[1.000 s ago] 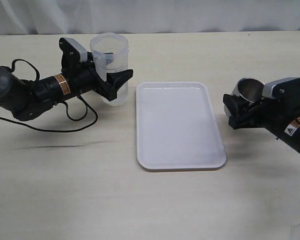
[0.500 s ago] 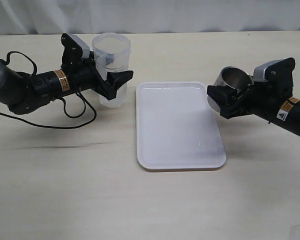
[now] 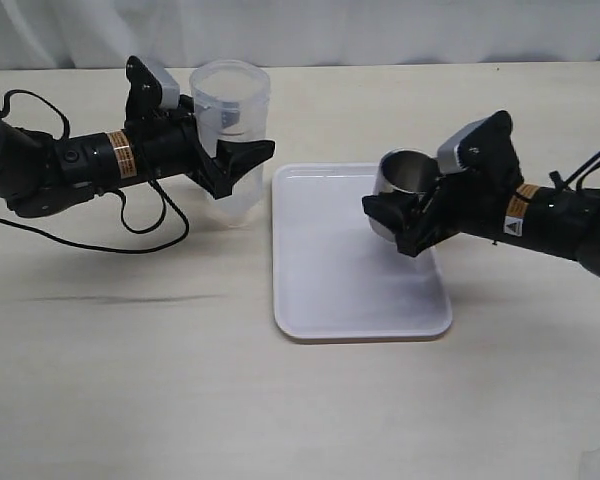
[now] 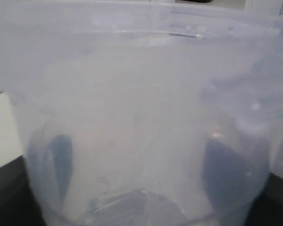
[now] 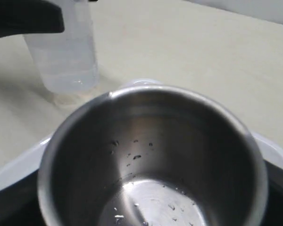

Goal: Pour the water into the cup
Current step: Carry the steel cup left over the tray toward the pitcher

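Note:
My left gripper (image 3: 235, 160) is shut on the translucent plastic beaker (image 3: 230, 135) and holds it upright, lifted off the table left of the white tray (image 3: 330, 290). The beaker fills the left wrist view (image 4: 141, 108), with dark fingers (image 4: 226, 174) showing through its wall. The water shows as a faint clear pool at the beaker's bottom (image 5: 73, 82). My right gripper (image 3: 405, 215) is shut on the steel cup (image 3: 405, 180) and holds it above the tray's right part. The cup (image 5: 151, 165) is upright, with only droplets inside.
The tray (image 5: 19, 162) lies flat at the table's middle, under the cup. Black cables (image 3: 150, 225) trail from the left arm over the table. A white curtain (image 3: 300, 30) runs along the table's far edge.
My right gripper has carried the steel cup leftward, from the air right of the tray to above the tray. My left gripper has raised the beaker slightly and moved it a little right.

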You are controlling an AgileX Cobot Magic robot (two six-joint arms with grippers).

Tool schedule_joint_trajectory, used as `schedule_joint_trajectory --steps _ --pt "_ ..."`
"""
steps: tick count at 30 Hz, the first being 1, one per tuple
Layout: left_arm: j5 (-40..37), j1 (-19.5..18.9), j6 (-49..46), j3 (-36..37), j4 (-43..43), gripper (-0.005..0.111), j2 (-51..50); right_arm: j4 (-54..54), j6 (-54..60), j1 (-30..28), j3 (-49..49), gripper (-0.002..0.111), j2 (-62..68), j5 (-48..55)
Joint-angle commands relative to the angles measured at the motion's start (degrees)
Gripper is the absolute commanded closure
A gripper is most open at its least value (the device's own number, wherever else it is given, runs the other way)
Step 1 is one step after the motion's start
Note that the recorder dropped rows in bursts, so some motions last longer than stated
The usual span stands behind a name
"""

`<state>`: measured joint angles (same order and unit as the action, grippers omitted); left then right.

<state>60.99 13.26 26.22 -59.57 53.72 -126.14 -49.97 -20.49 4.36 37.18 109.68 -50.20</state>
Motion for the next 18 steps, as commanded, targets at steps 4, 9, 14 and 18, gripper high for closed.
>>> schedule_joint_trajectory --steps 4,9,14,18 --pt "4.8 0.1 1.0 -0.1 0.4 0.107 1.2 -0.6 -0.2 6.4 3.5 0.104 -0.5 3.8" --pt "6.6 0.1 1.0 -0.1 0.3 0.107 1.2 -3.4 -0.1 9.1 5.6 0.104 -0.4 5.7" --pt "7.1 0.1 1.0 -0.1 0.3 0.107 1.2 -3.5 -0.1 9.8 6.1 0.104 1.4 2.0" --pt "7.1 -0.1 1.0 -0.1 0.3 0.107 1.2 -3.9 -0.7 9.8 6.1 0.104 1.8 0.0"
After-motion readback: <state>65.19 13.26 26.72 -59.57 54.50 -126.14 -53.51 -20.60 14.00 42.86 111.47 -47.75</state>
